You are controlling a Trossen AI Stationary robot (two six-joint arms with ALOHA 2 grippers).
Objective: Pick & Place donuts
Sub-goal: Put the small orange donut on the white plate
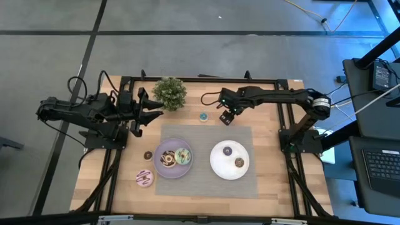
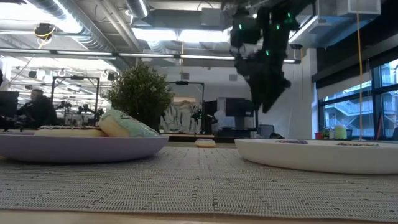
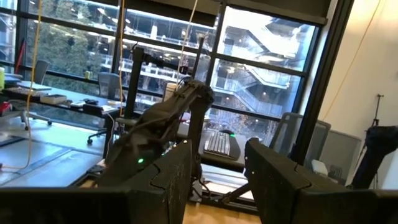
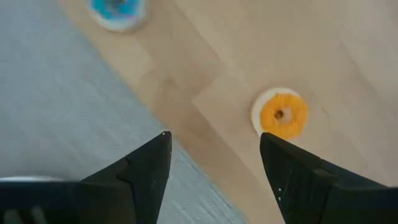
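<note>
My right gripper (image 1: 226, 117) hangs open above the table's far middle, pointing steeply down, touching nothing. Below it on the bare wood lie a tiny orange donut (image 4: 283, 114), close to one finger, and a tiny blue donut (image 4: 118, 7) (image 1: 204, 116). A lilac plate (image 1: 160, 167) holds a chocolate-white donut (image 1: 167, 159) and a green donut (image 1: 182, 156). A white plate (image 1: 219, 167) holds a tiny purple donut (image 1: 227, 150) and a brown one (image 1: 239, 162). A pink donut (image 1: 144, 179) and a small brown donut (image 1: 148, 155) lie at the left. My left gripper (image 1: 150, 114) waits open, raised, beside the plant.
A potted plant (image 1: 169, 92) stands at the far edge between the two grippers. A grey woven mat (image 1: 206, 181) lies under both plates. Bare wood shows along the mat's left, right and far sides.
</note>
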